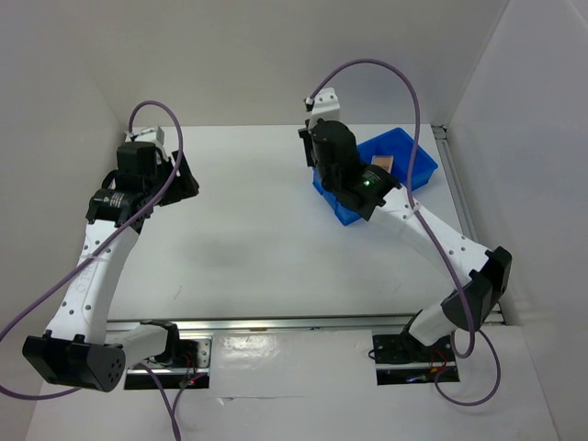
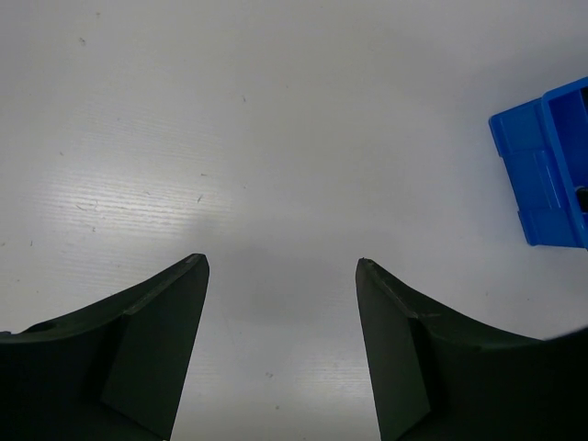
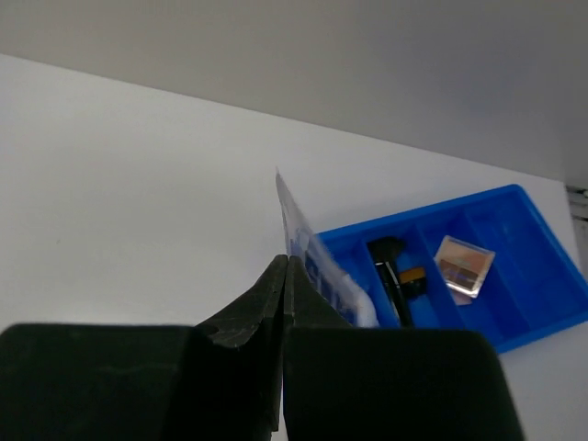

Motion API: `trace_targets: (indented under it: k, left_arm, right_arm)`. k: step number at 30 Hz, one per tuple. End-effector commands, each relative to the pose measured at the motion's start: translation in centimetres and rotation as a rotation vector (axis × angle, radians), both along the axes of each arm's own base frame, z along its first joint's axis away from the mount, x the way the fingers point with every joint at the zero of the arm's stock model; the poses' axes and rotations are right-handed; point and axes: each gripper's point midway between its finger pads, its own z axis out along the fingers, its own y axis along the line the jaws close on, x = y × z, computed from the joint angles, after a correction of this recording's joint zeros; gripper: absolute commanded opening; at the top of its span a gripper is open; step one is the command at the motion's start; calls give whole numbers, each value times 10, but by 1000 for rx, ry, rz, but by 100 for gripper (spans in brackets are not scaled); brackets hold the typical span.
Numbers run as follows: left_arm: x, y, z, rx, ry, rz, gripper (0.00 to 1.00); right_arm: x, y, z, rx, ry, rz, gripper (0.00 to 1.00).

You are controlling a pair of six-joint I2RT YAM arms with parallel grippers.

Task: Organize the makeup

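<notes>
- Three pieces of makeup already lie in the blue bin (image 3: 519,308): a black brush (image 3: 388,250) and a small brown-and-black piece beside it in one compartment and a tan compact (image 3: 464,265) in the next one along, apart from them
- One more piece is in hand: the right gripper (image 3: 287,262) is clenched, and a thin strip palette (image 3: 308,241) juts out from between its fingertips, so I judge it pinched there by one end
- That palette stands up on edge and slants over the near corner of the bin; whether its far end touches the bin wall or floor cannot be told from the wrist view, and in the top view the arm hides it
- Left gripper (image 2: 282,262) hangs released with the jaws spread wide and nothing between them, above bare table (image 2: 276,110), well apart from the bin, whose corner shows only at the right edge of its view
- Judged progress: past the middle and in a moving step, since the palette was gripped only a moment ago and is still in hand
- Left to do, as I read it: lower the palette onto the table beside the bin and let go of it
- Parts of the bin sit under the right arm in the top view, so how many pieces it holds in all, and whether other cosmetics wait elsewhere, cannot be told
</notes>
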Motion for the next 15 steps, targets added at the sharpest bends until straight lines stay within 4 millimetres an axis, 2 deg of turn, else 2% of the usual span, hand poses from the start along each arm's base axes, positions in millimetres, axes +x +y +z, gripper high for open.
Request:
trace_targets:
  k: [1, 2, 3, 4, 6, 11, 13, 14, 15]
  left_arm:
    - [1, -4, 20, -10, -69, -22, 79]
    - [1, -4, 20, -10, -69, -22, 79]
    - [1, -6, 20, -15, -68, -29, 79]
    - [1, -6, 20, -15, -68, -29, 79]
    - [1, -6, 20, -22, -68, -24, 79]
    - [1, -8, 20, -28, -67, -32, 79]
    - [2, -8, 18, -27, -66, -32, 79]
    - [1, -9, 18, -32, -65, -40, 79]
    - [3, -9, 15, -32, -56, -40, 79]
  right_arm:
    - [-1, -49, 55, -10, -130, -171, 0]
    - [4, -59, 59, -4, -137, -196, 0]
    - [4, -59, 59, -16, -138, -195, 0]
    - [-1, -64, 72, 4, -165, -196, 0]
    - [-4, -67, 77, 14, -175, -197, 0]
    - [-17, -50, 76, 81, -129, -69, 0]
    - [-21, -34, 54, 87, -64, 9, 0]
    - [-23, -30, 50, 93, -46, 32, 0]
    - [-22, -21, 34, 99, 1, 58, 0]
